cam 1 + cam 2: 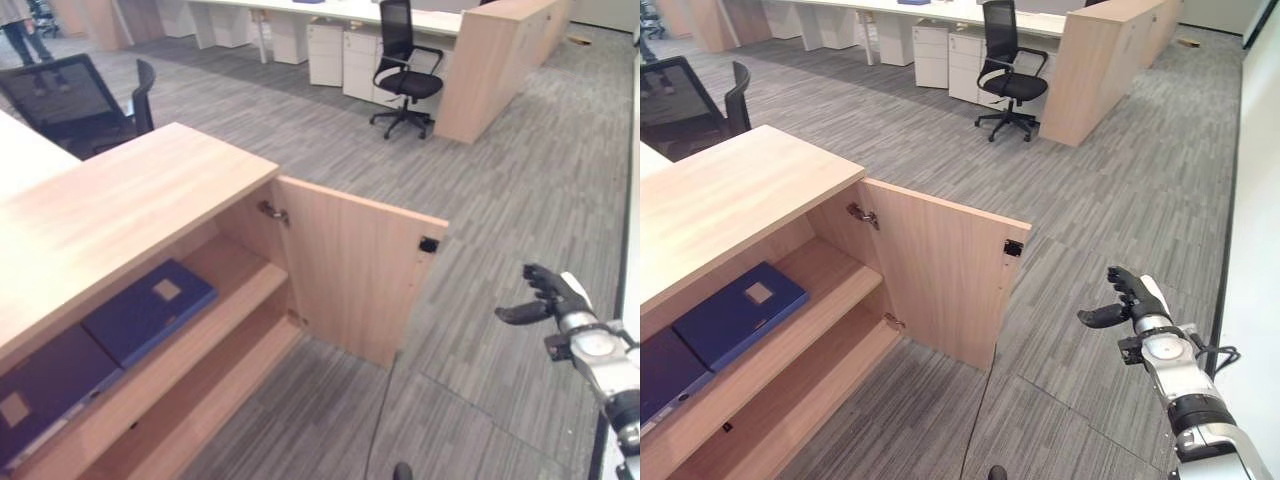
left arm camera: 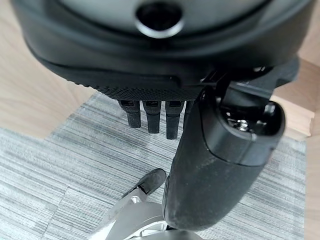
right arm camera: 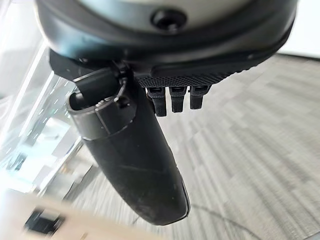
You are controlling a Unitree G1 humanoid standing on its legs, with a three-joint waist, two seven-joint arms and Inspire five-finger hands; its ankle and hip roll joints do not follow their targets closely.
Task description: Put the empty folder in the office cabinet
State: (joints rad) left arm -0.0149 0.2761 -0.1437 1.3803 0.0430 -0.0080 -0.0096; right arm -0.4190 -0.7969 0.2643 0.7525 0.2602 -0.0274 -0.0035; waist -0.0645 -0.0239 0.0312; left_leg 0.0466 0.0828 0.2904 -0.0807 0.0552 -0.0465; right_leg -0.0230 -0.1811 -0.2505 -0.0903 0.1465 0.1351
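Note:
The wooden office cabinet (image 1: 120, 200) stands at the left with its door (image 1: 355, 270) swung wide open. On its upper shelf lies a blue folder (image 1: 150, 310) with a pale label, and beside it, nearer the view's edge, lies a darker folder (image 1: 45, 385). My right hand (image 1: 550, 295) hovers over the carpet well to the right of the door, fingers straight, thumb out, holding nothing. In the right wrist view the right hand (image 3: 130, 150) is empty too. My left hand (image 2: 220, 150) hangs over the carpet beside a wooden panel, open and empty.
A black office chair (image 1: 405, 70) stands by a wooden partition (image 1: 495, 60) at the back. Another black chair (image 1: 80, 100) is behind the cabinet at the left. White drawer units (image 1: 325, 50) sit under the far desks. A person's legs (image 1: 20, 35) show at the far left.

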